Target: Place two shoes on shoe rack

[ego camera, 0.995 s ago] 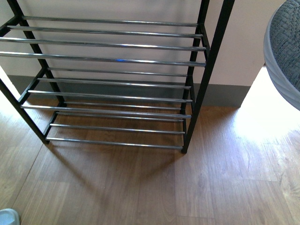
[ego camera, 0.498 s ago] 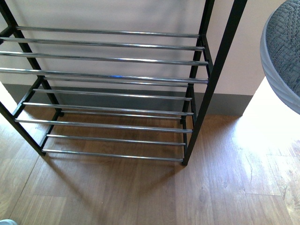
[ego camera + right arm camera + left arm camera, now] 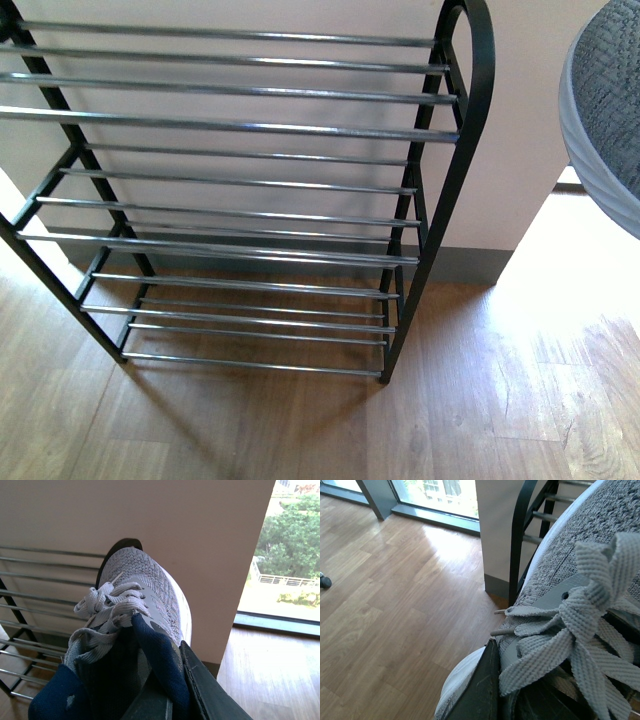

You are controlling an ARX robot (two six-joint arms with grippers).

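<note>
The shoe rack (image 3: 240, 127) fills the left and middle of the front view, a black frame with chrome rod shelves and an arched side top at the right. One grey sneaker (image 3: 612, 100) pokes in at that view's right edge, above the floor. My left gripper (image 3: 517, 700) is shut on a grey sneaker (image 3: 580, 555) by its collar, laces loose, beside the rack's black side frame (image 3: 519, 535). My right gripper (image 3: 170, 692) is shut on a grey sneaker (image 3: 145, 587) at its navy lining, toe towards the rack rods (image 3: 40, 575). No gripper shows in the front view.
Wooden floor (image 3: 480, 400) spreads in front of and to the right of the rack. A cream wall (image 3: 190, 535) with a grey skirting stands behind it. Floor-level windows (image 3: 435, 495) throw bright light on the boards. A small dark object (image 3: 324, 581) lies on the floor far off.
The front view has shifted: the rack sits lower in it, its arched top and one more shelf level now show. The pale object at the lower left corner has left the view.
</note>
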